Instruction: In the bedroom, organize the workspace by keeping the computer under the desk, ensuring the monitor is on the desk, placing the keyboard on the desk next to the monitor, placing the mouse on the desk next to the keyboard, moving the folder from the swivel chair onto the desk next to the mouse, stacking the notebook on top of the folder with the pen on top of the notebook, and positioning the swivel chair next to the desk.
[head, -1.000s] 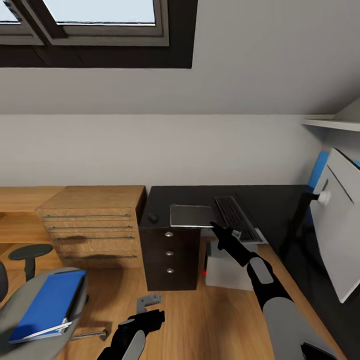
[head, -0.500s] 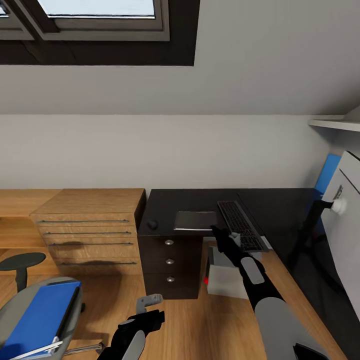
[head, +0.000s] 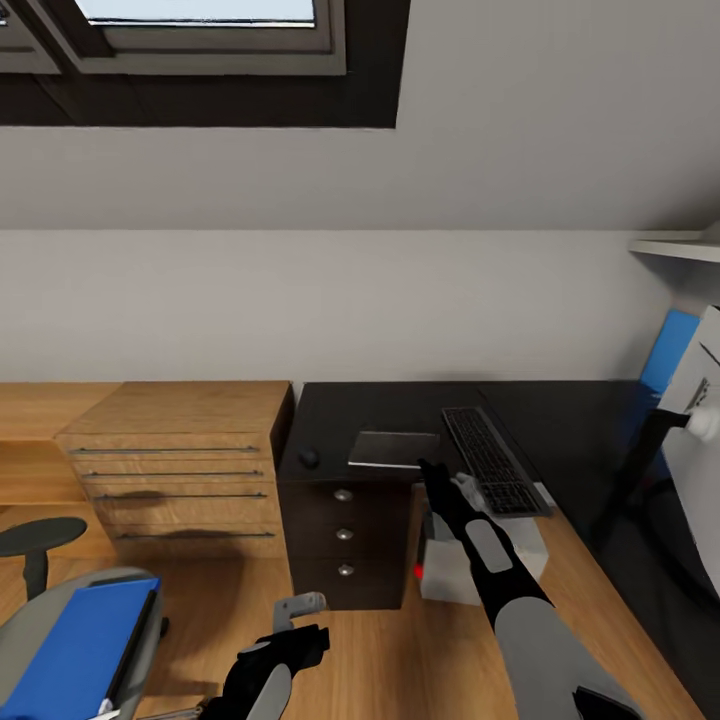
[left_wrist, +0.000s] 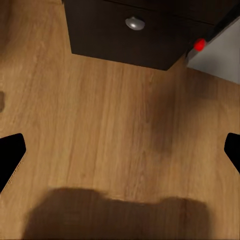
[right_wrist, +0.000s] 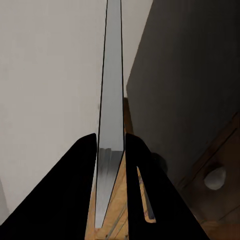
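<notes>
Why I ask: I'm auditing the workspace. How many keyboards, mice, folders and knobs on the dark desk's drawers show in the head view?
keyboard: 1
mouse: 1
blue folder: 1
drawer knobs: 3
Total: 6

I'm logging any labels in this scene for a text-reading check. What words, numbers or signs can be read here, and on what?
No text can be read in these pictures.
Keyboard: key legends too small and blurred to read.
Blue folder: plain cover, no label visible.
Computer: a red dot on its front, no lettering.
Desk drawers: plain round knobs, no marks.
</notes>
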